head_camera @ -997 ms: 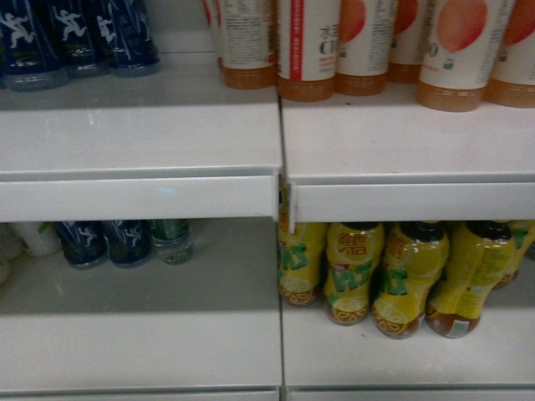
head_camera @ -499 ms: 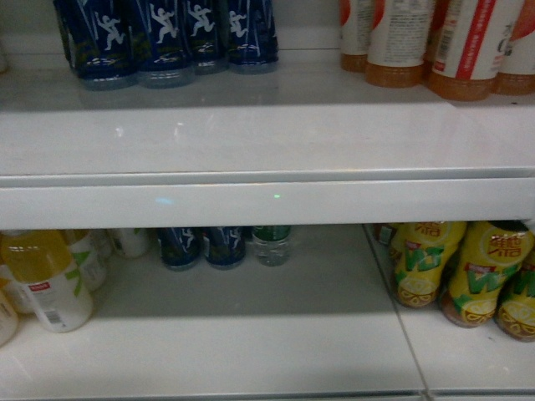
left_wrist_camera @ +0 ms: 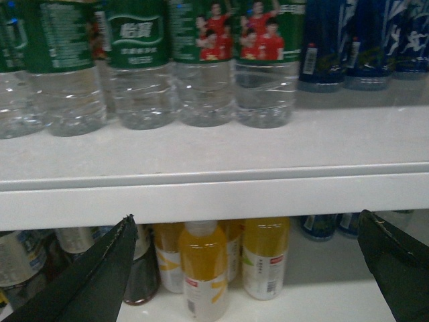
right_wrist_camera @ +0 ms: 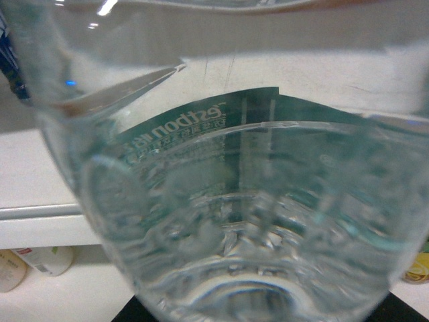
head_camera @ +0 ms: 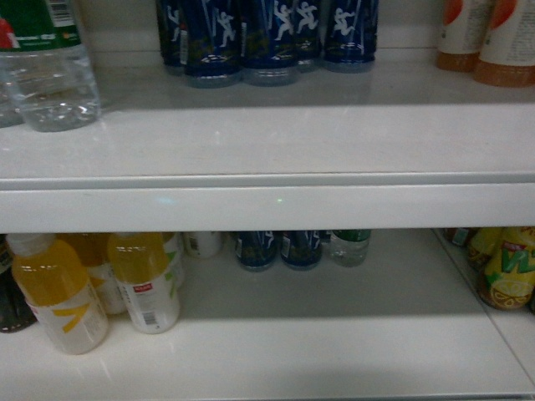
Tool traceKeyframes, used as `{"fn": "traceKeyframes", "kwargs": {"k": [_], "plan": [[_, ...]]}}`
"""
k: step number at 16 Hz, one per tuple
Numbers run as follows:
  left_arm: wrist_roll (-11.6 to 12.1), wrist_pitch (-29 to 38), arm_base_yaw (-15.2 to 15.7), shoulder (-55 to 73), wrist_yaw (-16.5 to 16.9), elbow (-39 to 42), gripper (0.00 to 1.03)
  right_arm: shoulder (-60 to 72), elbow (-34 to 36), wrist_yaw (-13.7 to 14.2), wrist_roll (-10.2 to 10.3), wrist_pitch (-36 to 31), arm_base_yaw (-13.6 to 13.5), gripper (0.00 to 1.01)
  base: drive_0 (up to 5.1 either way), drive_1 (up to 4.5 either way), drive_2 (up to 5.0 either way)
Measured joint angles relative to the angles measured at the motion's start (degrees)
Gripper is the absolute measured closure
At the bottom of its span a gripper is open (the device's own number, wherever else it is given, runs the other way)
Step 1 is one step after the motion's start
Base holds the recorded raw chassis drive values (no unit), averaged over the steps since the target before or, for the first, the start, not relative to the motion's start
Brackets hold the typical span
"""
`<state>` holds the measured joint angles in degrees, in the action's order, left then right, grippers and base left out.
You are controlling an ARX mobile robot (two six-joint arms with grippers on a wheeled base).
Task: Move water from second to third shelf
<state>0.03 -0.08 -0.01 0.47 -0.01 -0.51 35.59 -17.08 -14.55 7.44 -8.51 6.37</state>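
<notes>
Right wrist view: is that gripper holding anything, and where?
Apparently the water bottle, which fills the view; the hold point is hidden. The left gripper is open and empty.

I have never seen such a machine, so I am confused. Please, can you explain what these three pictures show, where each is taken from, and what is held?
A wheeled robot with two arms faces store shelves. The head picture looks forward: dark blue bottles above, yellow drink bottles below. The left wrist picture shows the open left gripper, its dark fingers empty, under a row of water bottles. The right wrist picture is filled by one water bottle, very close; it seems held, and the fingers just show at the bottom edge.
</notes>
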Motion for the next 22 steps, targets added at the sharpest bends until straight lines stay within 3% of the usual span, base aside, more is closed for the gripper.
{"fn": "traceKeyframes", "kwargs": {"k": [22], "plan": [[0.00, -0.17, 0.00, 0.00, 0.00, 0.00, 0.05, 0.04, 0.00, -0.24, 0.00, 0.15, 0.00, 0.62, -4.9, 2.52, 2.5]]}}
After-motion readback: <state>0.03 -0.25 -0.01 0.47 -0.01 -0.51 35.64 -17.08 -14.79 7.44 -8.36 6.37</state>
